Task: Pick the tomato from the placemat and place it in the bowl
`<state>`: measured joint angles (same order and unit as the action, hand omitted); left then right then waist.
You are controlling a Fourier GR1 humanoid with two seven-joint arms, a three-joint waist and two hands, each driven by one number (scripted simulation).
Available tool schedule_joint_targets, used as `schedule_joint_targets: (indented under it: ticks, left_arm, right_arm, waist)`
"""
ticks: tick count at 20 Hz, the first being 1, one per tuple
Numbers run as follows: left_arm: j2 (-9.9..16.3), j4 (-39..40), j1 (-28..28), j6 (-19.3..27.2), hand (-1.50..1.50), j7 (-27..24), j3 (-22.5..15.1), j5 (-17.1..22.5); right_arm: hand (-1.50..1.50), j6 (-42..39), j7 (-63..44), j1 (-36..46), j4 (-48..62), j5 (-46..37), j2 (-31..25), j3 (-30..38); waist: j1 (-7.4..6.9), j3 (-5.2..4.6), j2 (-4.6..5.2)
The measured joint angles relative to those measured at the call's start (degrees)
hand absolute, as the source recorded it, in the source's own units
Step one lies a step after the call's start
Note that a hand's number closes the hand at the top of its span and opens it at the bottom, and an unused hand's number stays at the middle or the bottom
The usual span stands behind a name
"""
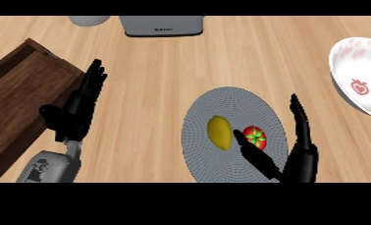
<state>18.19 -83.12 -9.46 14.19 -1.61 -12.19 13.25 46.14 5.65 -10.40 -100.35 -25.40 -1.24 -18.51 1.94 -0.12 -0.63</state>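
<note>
Right hand (301,157) open, flanking tomato (255,137) | left hand (80,106) resting open

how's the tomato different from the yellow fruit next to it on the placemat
The tomato is red and round with a green star-shaped top; the lemon is plain yellow, longer and oval. The tomato sits between the right hand's thumb and fingers; the lemon lies outside the hand. Both rest on the grey round placemat.
</note>
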Motion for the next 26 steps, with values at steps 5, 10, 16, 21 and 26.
schedule_joint_targets:
  ticks: [5, 10, 16, 21, 26]
  left_arm:
    - [-1.30, -1.17, 0.00, 0.84, 0.00, 1.16, -1.56, -1.42]
    - [-1.66, -2.45, -0.35, 0.97, 0.00, 2.56, -1.80, -1.96]
    - [-2.84, -2.90, -0.80, 1.19, 0.00, 3.24, -2.29, -3.01]
    - [-3.64, -3.20, -1.13, 1.11, 0.00, 4.16, -2.02, -3.86]
    - [-3.92, -4.04, -0.39, -0.65, 0.00, 4.81, -0.20, -4.53]
  right_arm:
    - [-1.50, 1.11, -13.96, -6.85, -8.12, -16.31, 0.72, -2.54]
    - [-1.50, -7.81, -31.54, -9.06, -17.98, -27.39, 1.08, -4.88]
    - [-1.50, -21.54, -51.01, -4.84, -23.20, -32.69, 1.20, -5.44]
    - [-1.50, -29.38, -60.23, -1.28, -23.03, -31.71, 1.22, -5.09]
    - [-1.50, -30.11, -62.30, -1.11, -21.26, -30.99, 0.90, -6.92]
  waist:
    - [-0.62, -0.13, 0.31]
    - [-1.30, -0.11, 0.49]
    - [-1.91, -0.02, 0.65]
    - [-2.01, 0.05, 0.65]
    - [-1.92, 0.11, 0.61]
